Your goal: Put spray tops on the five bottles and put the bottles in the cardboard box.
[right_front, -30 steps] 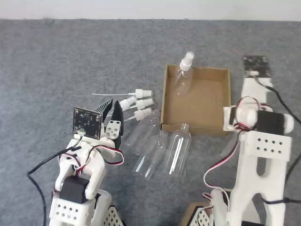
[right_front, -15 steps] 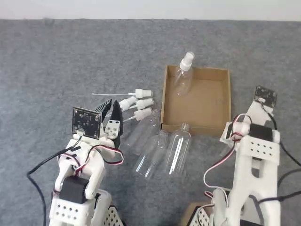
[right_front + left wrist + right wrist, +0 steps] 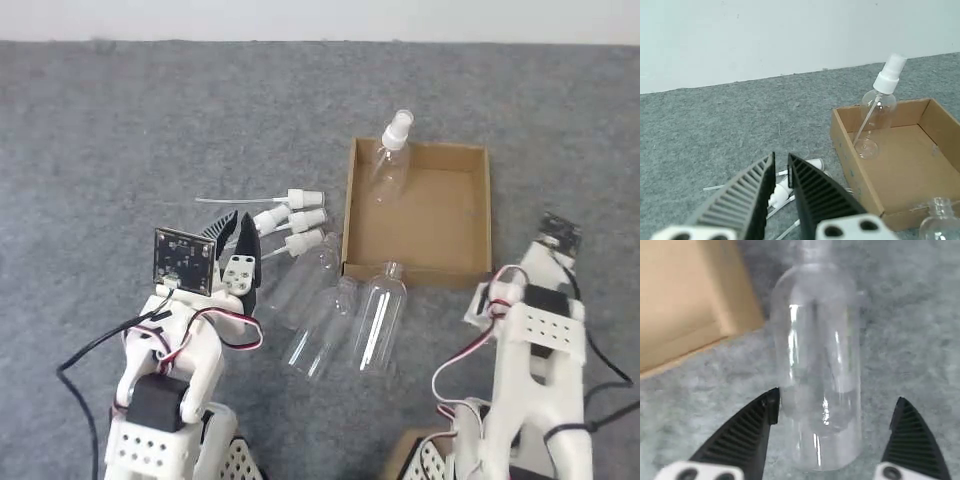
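One clear bottle with a white spray top [image 3: 388, 165] [image 3: 875, 107] leans in the far left corner of the cardboard box [image 3: 347, 215], also seen from the left wrist. Three uncapped bottles [image 3: 345, 315] lie side by side in front of the box. Four loose spray tops [image 3: 298, 218] lie left of it. My left gripper [image 3: 781, 159] hovers shut near those tops [image 3: 812, 163], holding nothing. My right gripper [image 3: 836, 402] is open and straddles another uncapped bottle [image 3: 822, 355] lying beside the box's corner [image 3: 685, 300], its fingers apart from the bottle.
Grey carpet covers the table. The right arm [image 3: 535, 330] stands just in front of the box's near right corner. The left arm's base [image 3: 165, 400] is at the front left. Open carpet stretches across the far left and behind the box.
The right arm has drawn back from beside the box's far right corner toward the front and lowered over the bottle near the box. The left arm has stayed still.
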`<action>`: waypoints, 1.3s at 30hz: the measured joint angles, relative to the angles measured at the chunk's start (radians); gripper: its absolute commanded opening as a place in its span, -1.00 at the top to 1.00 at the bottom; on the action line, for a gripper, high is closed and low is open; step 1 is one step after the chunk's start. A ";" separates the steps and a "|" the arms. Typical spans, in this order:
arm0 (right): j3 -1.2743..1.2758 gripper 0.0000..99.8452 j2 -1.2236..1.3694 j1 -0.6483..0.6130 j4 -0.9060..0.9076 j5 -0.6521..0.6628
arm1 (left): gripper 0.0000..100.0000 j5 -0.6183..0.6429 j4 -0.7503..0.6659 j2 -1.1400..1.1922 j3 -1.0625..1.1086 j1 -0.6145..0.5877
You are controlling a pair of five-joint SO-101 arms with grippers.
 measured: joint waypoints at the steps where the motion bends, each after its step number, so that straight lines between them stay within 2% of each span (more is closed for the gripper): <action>1: 0.000 0.40 0.000 0.026 0.000 0.012 | 0.93 0.000 0.000 0.000 0.000 0.000; 9: 0.000 0.41 0.000 0.219 0.000 0.275 | 0.93 -0.006 0.000 0.000 -0.003 -0.008; 12: 0.000 0.54 0.000 0.247 0.000 0.416 | 0.93 -0.035 0.035 0.018 -0.071 -0.058; 15: 0.000 0.63 0.000 0.258 0.000 0.532 | 0.93 -0.058 0.087 0.143 -0.192 -0.092; 20: -0.011 0.45 0.000 0.276 0.021 0.658 | 0.93 -0.132 0.222 0.465 -0.443 -0.092; 23: -0.072 0.40 0.000 0.279 0.089 0.735 | 0.92 -0.222 0.287 0.660 -0.572 -0.101; 30: -0.255 0.40 0.000 0.264 0.213 0.783 | 0.68 -0.342 0.348 1.086 -0.781 -0.098; 39: -0.284 0.40 0.115 0.152 0.196 0.789 | 0.67 -0.404 0.345 1.387 -0.933 -0.091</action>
